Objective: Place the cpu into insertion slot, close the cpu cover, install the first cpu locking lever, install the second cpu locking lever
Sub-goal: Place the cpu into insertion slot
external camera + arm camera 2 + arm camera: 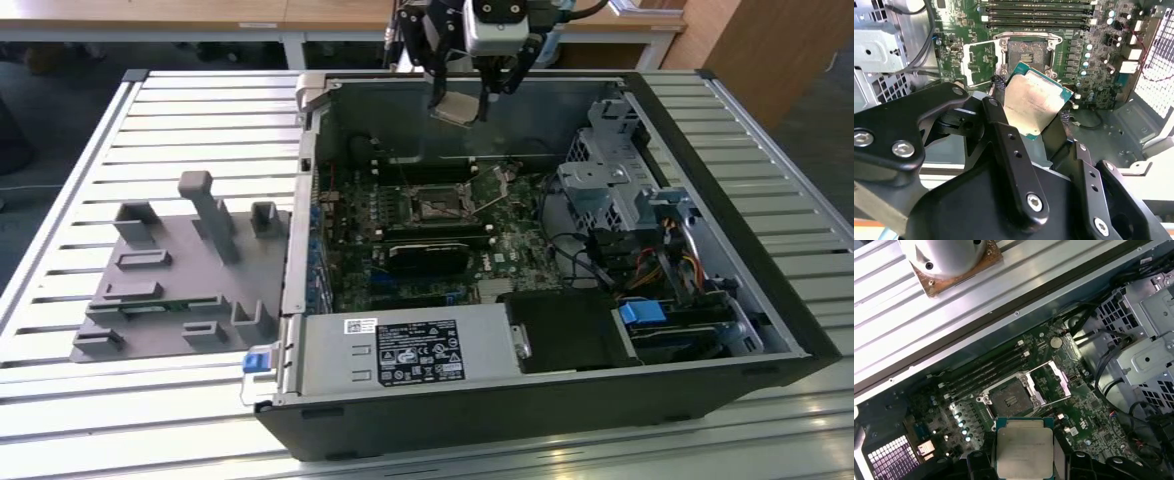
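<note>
The cpu point(1035, 104) sits pinched between my two fingers, silver top up towards both wrist cameras, its green edge just showing past the metal lid. My gripper point(462, 100) is clenched on it by two opposite edges and carries it in the air, touching nothing else. In the exterior view it hangs over the far wall of the open computer case point(747, 300), above the board rather than down near it, and it looks a little tilted.

The insertion slot point(1026, 52) lies below and ahead of the chip, towards the middle of the green motherboard point(400, 275). It is bare, with its dark contact field exposed. The cpu cover point(1055, 382) is swung open and stands off to one side of the socket, so nothing lies over the opening (I cannot make out the two locking levers surely enough to place them).

What matters here is the angle. In the first wrist view the chip's edges point(1024, 447) run skew to the slot's square frame point(1007, 400), so I judge that the two are neither lined up in rotation nor stacked one over the other.

The long memory slots point(1036, 11) lie just beyond the socket. The grey parts fixture point(174, 285) stands well apart on the slatted table point(80, 400), at the exterior view's left.
</note>
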Tool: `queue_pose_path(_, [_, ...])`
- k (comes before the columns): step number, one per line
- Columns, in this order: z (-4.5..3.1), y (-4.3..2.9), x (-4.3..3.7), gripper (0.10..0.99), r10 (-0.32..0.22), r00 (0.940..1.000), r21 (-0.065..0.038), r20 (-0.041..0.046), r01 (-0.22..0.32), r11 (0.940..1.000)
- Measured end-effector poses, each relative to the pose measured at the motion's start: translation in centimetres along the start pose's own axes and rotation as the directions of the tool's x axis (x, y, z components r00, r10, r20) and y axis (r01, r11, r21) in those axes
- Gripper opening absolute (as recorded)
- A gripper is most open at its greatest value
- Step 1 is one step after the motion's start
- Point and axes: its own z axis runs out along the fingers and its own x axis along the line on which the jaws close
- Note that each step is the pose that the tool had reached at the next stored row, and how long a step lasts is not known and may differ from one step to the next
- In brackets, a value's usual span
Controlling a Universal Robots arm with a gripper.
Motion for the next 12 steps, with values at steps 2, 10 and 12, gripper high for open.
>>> queue_pose_path(2, [0.02, 0.00, 0.00, 0.541, 0.016, 0.9999, 0.000, 0.0014, -0.016, 0.9999])
queue_pose_path(10, [0.10, 0.00, 0.00, 0.541, 0.064, 0.9979, 0.000, 0.0055, -0.064, 0.9979])
queue_pose_path(12, [0.11, 0.00, 0.00, 0.541, 0.074, 0.9973, 0.000, 0.0064, -0.074, 0.9973])
